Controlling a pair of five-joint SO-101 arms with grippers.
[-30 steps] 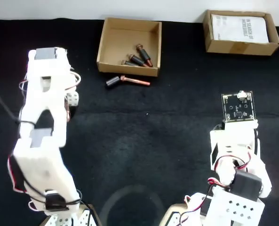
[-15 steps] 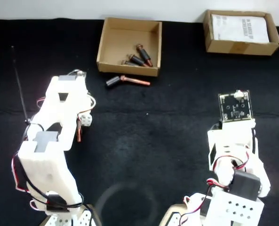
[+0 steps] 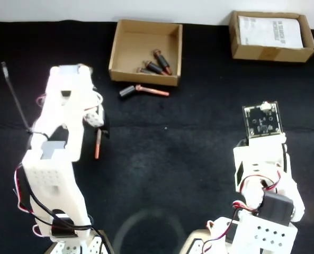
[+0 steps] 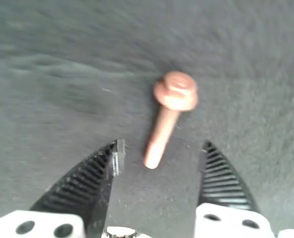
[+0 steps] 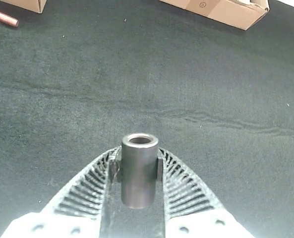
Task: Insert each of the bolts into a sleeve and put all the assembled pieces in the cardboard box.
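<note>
Black cloth covers the counter (image 3: 199,132), and on its left side a copper bolt (image 4: 169,111) lies flat. The left pincer (image 4: 161,148) hangs over it, spread wide, with one jaw on either side of the shank and neither touching it. The bolt's plain end points toward the pincer and its head points away.

The step in hand looks like the pickup. It should go best if the jaws come down level and close across the shank near the head, leaving the plain end free to enter a bore.

The right pincer (image 5: 139,158) pinches a dark sleeve (image 5: 139,173) upright, open end up, and looks ready to receive the bolt.

At the far side, the cardboard box (image 3: 138,42) holds assembled pieces (image 3: 158,63). A second bolt (image 3: 154,91) and a loose sleeve (image 3: 126,91) lie just near it.
</note>
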